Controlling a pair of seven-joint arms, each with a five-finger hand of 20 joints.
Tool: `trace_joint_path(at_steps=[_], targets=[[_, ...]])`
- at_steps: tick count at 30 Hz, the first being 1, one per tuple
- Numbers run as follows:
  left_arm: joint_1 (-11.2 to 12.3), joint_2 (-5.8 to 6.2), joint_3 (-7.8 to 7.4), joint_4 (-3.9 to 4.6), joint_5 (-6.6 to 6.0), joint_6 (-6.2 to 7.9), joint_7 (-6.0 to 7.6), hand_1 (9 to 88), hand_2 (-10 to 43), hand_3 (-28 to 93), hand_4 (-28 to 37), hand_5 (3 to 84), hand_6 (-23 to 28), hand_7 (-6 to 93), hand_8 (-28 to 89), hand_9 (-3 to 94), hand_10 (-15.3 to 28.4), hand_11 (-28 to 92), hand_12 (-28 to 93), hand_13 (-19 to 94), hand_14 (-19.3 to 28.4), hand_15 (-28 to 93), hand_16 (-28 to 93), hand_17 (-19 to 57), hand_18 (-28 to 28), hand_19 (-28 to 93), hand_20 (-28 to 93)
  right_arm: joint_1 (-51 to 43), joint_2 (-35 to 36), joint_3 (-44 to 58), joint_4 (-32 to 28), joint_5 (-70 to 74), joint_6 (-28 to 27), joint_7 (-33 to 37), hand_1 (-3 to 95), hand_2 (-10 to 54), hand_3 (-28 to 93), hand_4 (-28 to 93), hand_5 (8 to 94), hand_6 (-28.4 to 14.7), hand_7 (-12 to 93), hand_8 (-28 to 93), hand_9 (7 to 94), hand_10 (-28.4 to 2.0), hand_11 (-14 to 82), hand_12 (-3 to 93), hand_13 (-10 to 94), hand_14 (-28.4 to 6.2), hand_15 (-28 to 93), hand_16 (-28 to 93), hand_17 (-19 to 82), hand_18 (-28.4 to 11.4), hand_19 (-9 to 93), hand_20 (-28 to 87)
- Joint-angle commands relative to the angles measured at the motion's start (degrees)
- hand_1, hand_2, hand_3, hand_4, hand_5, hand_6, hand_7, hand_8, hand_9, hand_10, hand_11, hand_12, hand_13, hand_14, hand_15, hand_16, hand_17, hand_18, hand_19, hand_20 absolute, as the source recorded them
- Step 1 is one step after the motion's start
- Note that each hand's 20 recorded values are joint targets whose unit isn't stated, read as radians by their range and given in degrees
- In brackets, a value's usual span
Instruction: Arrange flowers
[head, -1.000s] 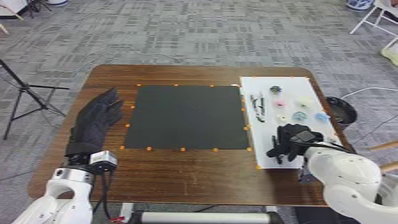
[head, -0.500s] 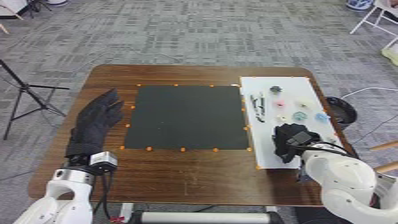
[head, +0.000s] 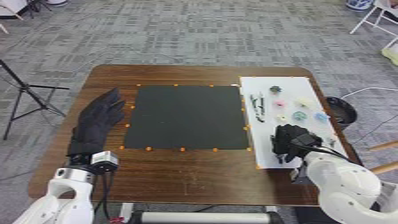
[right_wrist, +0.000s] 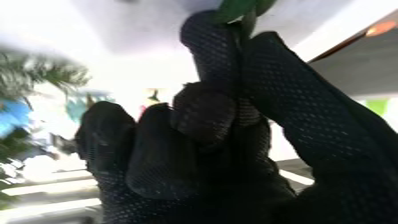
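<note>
In the head view, even, moderately bright light covers the table (head: 195, 185); the white mat (head: 289, 85) under and beyond the right hand (head: 291, 140) is brightest. In the right wrist view, strong white glare behind that hand washes out detail, leaving the glove mostly dark. Beside it, the greenery (right_wrist: 44, 70) and blue flower (right_wrist: 13, 117) blur, out of focus; the green leaves (right_wrist: 235, 10) at its fingertips read clearer.

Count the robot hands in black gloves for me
2: the left hand left of the dark mat, and the right hand over the near end of the white sheet.
</note>
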Motion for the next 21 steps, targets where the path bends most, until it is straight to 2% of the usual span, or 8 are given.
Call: trace_joint_path(at_steps=[1,4,11,14,16,18,20,21], targets=[[-4.78,3.14,1.27,0.6,0.39,-0.92,-0.55,29.7,-6.3,66,-24.6,30.8,3.3,20.9,-9,21.4,10.2,20,19,17,12.2,27,6,-9.7,18.3,37,13,6.63,-4.93,-3.92,0.96,9.19,6.61,-5.58,39.7,-9.5,84,-10,75.0,-0.4,55,28,83.4,-10.3,65.2,44.6,77,-9.8,87,39,44,-22.7,93,70],[-5.32,3.57,1.62,0.61,0.48,-1.28,-0.73,29.5,-6.5,66,-24.6,30.8,3.1,21.4,-9,21.5,10.2,20,19,17,12.3,27,6,-9.7,18.3,37,13,12.12,-6.09,-5.7,1.71,11.47,8.56,-6.51,39.6,-9.5,84,-10,75.0,-0.5,55,28,83.4,-10.2,65.5,44.7,77,-9.8,87,39,45,-22.9,93,71],[-4.95,3.12,2.09,0.43,0.26,-1.18,-0.81,29.3,-6.8,67,-25.2,30.9,2.9,21.9,-9,21.8,10.3,20,20,17,12.3,27,6,-9.7,18.4,37,12,18.27,-6.54,-9.32,3.49,5.39,7.31,-5.69,40.3,-9.5,83,-11,73.8,-0.3,57,26,82.6,-9.9,65.7,45.1,77,-9.5,87,40,44,-22.3,93,71],[-4.37,3.11,1.67,0.39,0.15,-1.1,-1.0,29.2,-6.9,67,-25.4,31.0,2.9,21.8,-9,21.7,10.3,21,20,17,12.3,27,6,-9.8,18.4,38,12,17.55,-5.76,-6.9,2.47,0.94,2.74,-4.08,41.4,-9.5,81,-16,73.0,0.4,57,22,82.1,-9.7,64.8,45.0,76,-9.3,86,40,44,-22.0,93,70],[-3.79,3.03,1.22,0.28,0.24,-0.91,-1.16,29.2,-6.8,67,-25.6,31.2,2.9,21.8,-9,21.9,10.3,21,20,18,12.4,27,6,-9.7,18.5,37,12,17.38,-5.46,-4.74,0.97,-0.32,-4.28,-2.35,37.6,-9.5,79,-24,73.9,0.1,56,19,82.1,-9.9,63.4,44.7,76,-9.3,85,39,44,-21.9,93,69],[-3.45,2.99,0.97,0.28,0.22,-0.91,-1.21,29.1,-6.8,67,-25.7,31.3,2.9,21.8,-9,22.0,10.3,20,20,18,12.4,27,6,-9.7,18.5,38,12,17.76,-5.79,-3.02,-0.66,0.38,-13.64,0.83,30.1,-9.5,79,-27,75.7,-0.1,58,-9,82.4,-10.3,62.1,44.4,76,-9.6,85,38,44,-21.8,93,68],[-3.22,2.95,0.84,0.31,0.31,-0.85,-1.27,29.0,-6.8,67,-25.7,31.3,2.9,21.7,-9,22.1,10.4,20,20,18,12.5,28,6,-9.7,18.5,38,12,18.5,-6.44,-2.37,-1.47,4.03,-20.94,3.2,23.8,-8.3,76,-28,79.8,0.2,53,-11,84.1,-10.5,60.6,43.4,77,-10.0,84,38,45,-22.7,93,68],[-3.26,2.92,0.95,0.34,0.24,-0.84,-1.29,29.0,-6.8,67,-25.8,31.3,2.9,21.7,-9,22.1,10.4,20,20,18,12.4,28,6,-9.6,18.5,38,12,18.42,-6.1,-3.1,-1.72,3.98,-20.73,3.19,22.0,-7.9,73,-28,81.4,0.3,51,-11,84.6,-10.5,60.2,43.2,78,-10.1,83,38,45,-22.9,93,68]])
